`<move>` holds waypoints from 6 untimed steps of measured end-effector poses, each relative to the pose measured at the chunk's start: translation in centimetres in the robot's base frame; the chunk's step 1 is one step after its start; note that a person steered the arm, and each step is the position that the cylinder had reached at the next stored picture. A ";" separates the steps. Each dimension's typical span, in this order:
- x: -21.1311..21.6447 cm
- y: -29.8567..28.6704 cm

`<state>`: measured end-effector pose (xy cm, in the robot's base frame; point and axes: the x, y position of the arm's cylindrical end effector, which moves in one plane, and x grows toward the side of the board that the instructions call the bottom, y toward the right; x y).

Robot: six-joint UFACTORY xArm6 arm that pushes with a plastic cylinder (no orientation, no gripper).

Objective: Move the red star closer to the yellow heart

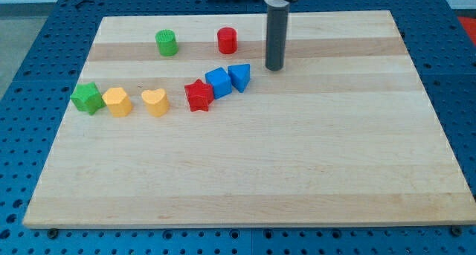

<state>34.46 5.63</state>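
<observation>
The red star [198, 95] lies left of the board's middle, touching a blue cube [219, 82] on its upper right. The yellow heart [155, 102] lies a short gap to the star's left. My tip [274, 67] stands on the board to the right of the blue triangular block [239, 76], apart from it, and well to the upper right of the red star.
A yellow hexagonal block [117, 101] and a green star [88, 98] lie left of the heart. A green cylinder [166, 43] and a red cylinder [227, 41] stand near the view's top. The wooden board [297, 158] sits on a blue perforated table.
</observation>
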 end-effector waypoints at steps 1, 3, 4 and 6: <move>1.8 0.2; 6.1 -1.2; 6.2 -4.2; 6.2 -8.6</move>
<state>40.69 -2.93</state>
